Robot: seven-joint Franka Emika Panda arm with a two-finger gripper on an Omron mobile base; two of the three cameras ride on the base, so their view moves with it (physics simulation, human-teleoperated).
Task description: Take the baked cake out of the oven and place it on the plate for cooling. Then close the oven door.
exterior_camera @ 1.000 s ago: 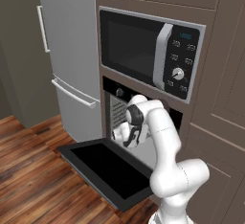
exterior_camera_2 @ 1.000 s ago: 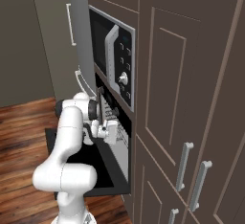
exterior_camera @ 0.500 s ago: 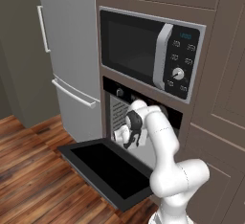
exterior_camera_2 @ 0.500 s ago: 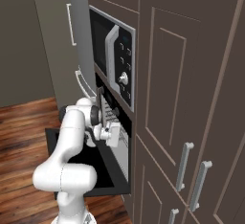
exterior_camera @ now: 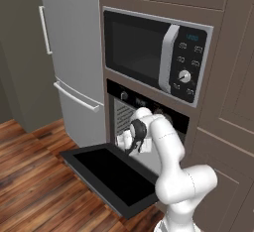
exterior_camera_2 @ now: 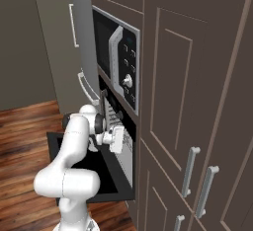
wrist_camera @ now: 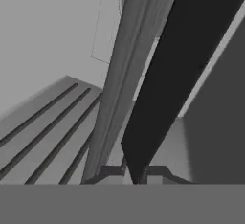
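The black oven (exterior_camera: 149, 103) sits under the microwave with its oven door (exterior_camera: 113, 174) folded down flat and open. My gripper (exterior_camera: 125, 140) reaches into the oven's mouth, and its hand (exterior_camera_2: 116, 139) is level with the wire racks (wrist_camera: 43, 132). The fingertips (wrist_camera: 111, 172) stand drawn close together on the lower edge of a thin dark slab (wrist_camera: 177, 70) that runs edge-on away from the hand. A grey ribbed band (wrist_camera: 122, 89) lies beside that slab. The cake is hidden and the plate is out of view.
A silver-framed microwave (exterior_camera: 151, 55) hangs just above the oven. The grey fridge (exterior_camera: 74, 62) stands to the left and brown cabinet doors (exterior_camera_2: 197, 106) to the right. The lowered door juts out over the wooden floor (exterior_camera: 34, 186).
The fingers have drawn together from wide apart to nearly touching. The hand has sunk slightly at the oven's mouth; the door and the base have not moved.
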